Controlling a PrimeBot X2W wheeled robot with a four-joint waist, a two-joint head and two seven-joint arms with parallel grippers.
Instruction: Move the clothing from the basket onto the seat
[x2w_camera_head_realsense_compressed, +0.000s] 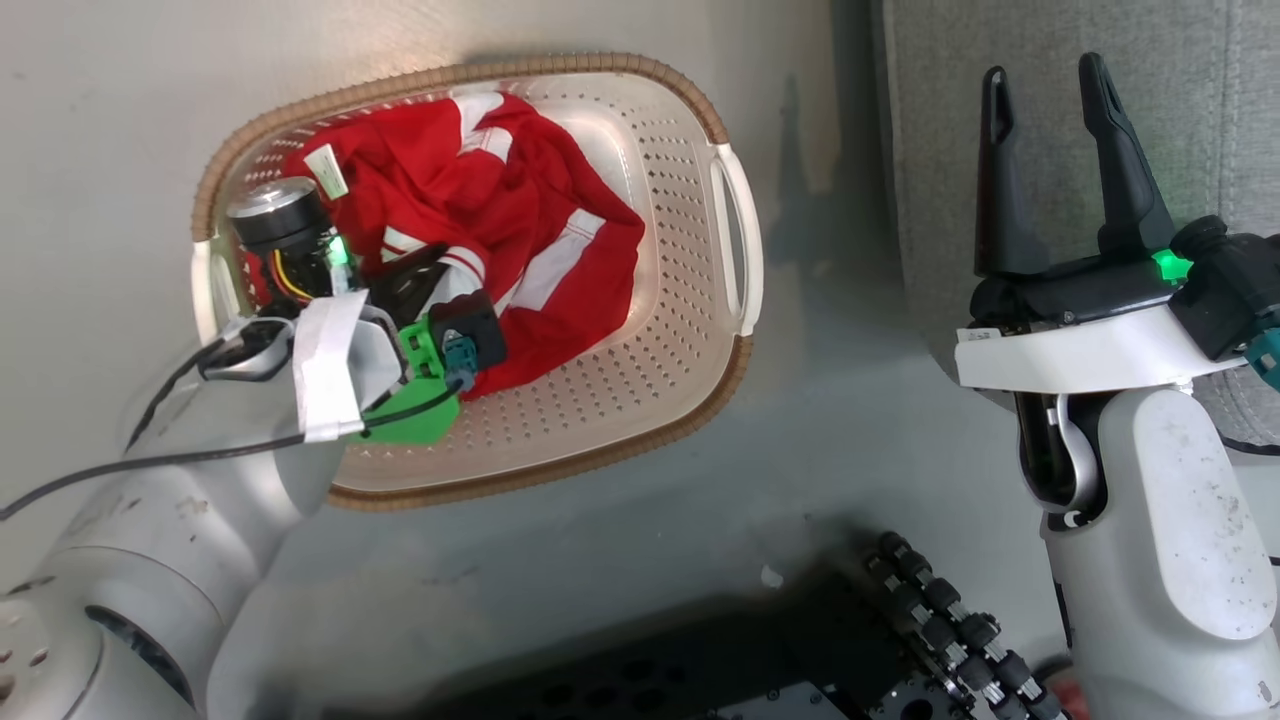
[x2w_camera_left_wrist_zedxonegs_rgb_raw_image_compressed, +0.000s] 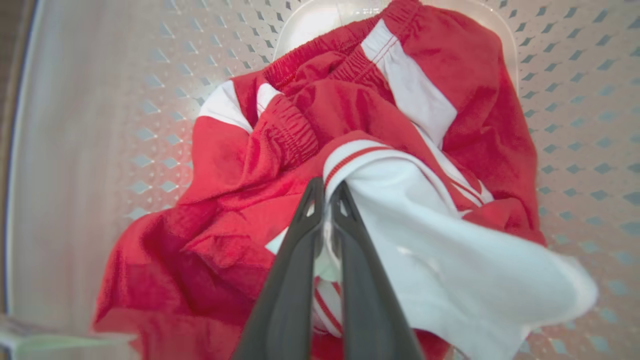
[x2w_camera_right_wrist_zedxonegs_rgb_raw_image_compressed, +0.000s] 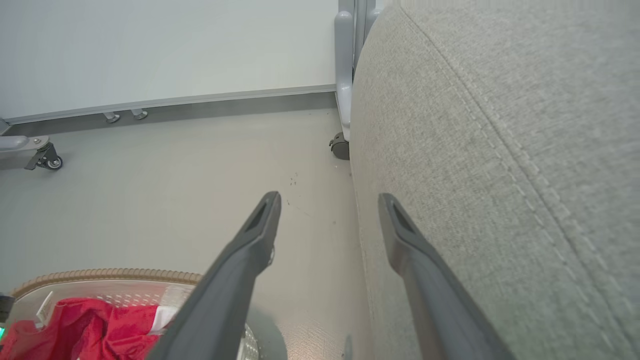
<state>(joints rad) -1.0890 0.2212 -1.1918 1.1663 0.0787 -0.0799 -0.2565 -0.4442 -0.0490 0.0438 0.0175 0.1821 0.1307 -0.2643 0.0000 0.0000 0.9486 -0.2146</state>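
One basket (x2w_camera_head_realsense_compressed: 670, 330) of clothing (x2w_camera_head_realsense_compressed: 500, 200), one seat (x2w_camera_head_realsense_compressed: 930, 150)

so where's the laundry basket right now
The laundry basket sits on the floor at the head view's upper left, left of the grey seat, with the left claw inside it shut on the red clothing.

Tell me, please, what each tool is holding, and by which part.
The left tool is shut on the clothing in the basket, pinching a white fold with red-striped trim. The right tool is open, holding nothing.
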